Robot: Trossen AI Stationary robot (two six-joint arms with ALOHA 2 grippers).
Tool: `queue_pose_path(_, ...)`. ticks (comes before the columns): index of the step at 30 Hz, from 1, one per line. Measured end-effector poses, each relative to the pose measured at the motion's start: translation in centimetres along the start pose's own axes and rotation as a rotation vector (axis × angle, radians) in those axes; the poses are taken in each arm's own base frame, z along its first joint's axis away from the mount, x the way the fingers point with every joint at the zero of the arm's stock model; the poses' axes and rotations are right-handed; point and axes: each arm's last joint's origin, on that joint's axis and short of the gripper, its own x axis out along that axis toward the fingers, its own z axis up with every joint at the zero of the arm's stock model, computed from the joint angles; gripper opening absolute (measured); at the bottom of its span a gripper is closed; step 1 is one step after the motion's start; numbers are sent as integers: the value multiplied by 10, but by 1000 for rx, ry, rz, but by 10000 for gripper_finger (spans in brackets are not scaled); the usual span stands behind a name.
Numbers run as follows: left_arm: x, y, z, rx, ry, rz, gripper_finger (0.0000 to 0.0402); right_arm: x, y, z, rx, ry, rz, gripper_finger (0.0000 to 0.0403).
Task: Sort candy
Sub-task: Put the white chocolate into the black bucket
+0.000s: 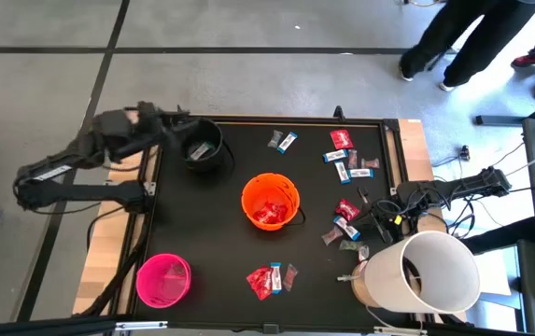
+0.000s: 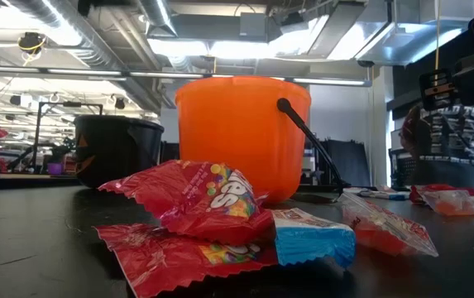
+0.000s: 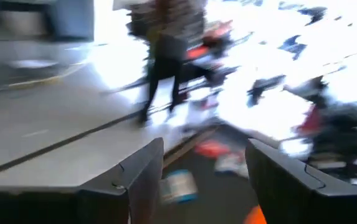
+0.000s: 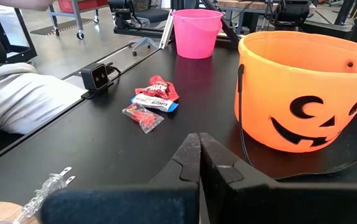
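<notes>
1. Upper left: the left gripper (image 1: 169,126) sits beside the black bucket (image 1: 202,147), jaws wide and empty; a drop-off looks finished.
2. Centre: orange bucket (image 1: 270,201).
3. Right: loose candy (image 1: 346,159) lies scattered, awaiting the next pick.
4. Right edge: the right gripper (image 4: 198,163) is closed and empty.

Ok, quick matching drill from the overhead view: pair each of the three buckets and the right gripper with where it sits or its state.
Things:
1. black bucket
2. orange bucket
3. pink bucket
4. right gripper

Places or states:
A. table's middle, red candy inside
B. fingers shut, nothing held
C. near-left corner
D. far-left corner, beside the left gripper

Pairs: 1-D, 2-A, 3-C, 4-B
</notes>
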Motion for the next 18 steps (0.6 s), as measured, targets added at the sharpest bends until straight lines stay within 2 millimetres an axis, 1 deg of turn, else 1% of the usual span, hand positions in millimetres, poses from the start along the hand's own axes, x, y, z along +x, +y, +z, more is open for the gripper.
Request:
queue_pose_path(3,-12,-11,0,-29,-16,-199,208,0,0,0,0,0,0,1)
queue_pose_path(6,-12,-23,-13,-26,18,-348,204,0,0,0,0,0,0,1)
queue_pose_path(9,-7,-38,-32,-17,10,-482,203,0,0,0,0,0,0,1)
queue_pose_path(14,12,-72,-75,-20,-118,-669,203,0,0,0,0,0,0,1)
queue_pose_path(16,15,-83,-89,22,-159,-722,203,0,-1,0,0,-3,-29,1)
queue_pose_path(18,17,-90,-97,75,-180,-733,203,0,-3,1,7,-8,-86,1)
